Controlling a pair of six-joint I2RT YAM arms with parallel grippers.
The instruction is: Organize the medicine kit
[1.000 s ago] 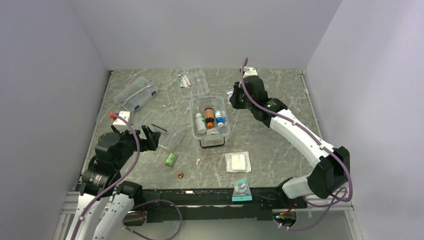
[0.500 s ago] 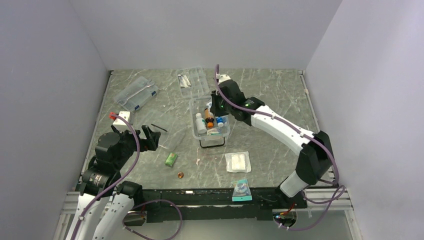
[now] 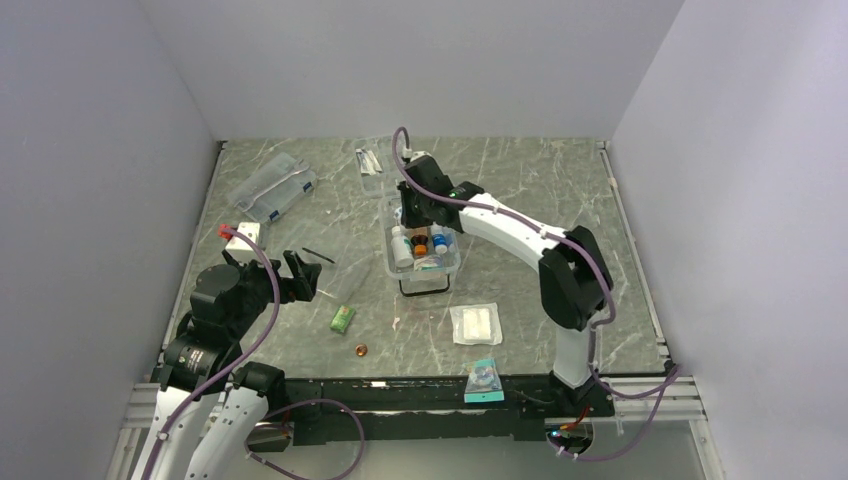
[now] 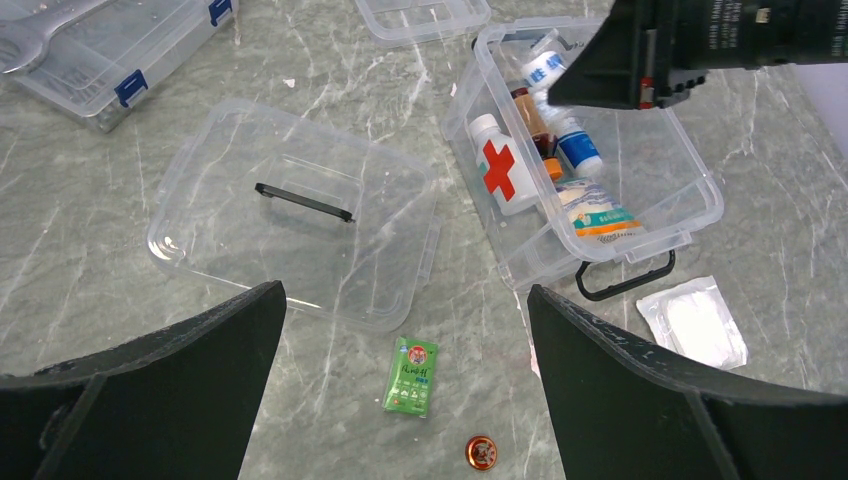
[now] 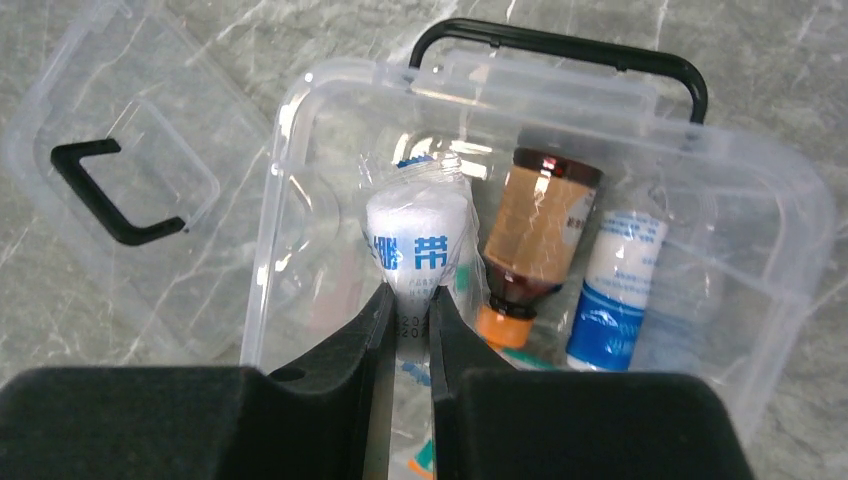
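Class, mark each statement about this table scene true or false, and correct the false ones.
1. The lid is off the medicine kit and lies flat on the table beside it. True.
2. The left pincer grips the green packet. False: that pincer is open and empty, and the packet lies loose on the table.
3. The right pincer is shut on a white roll in clear wrap, over the open medicine kit. True.
4. The brown bottle stands on the table outside the medicine kit. False: it lies inside the kit among other bottles.
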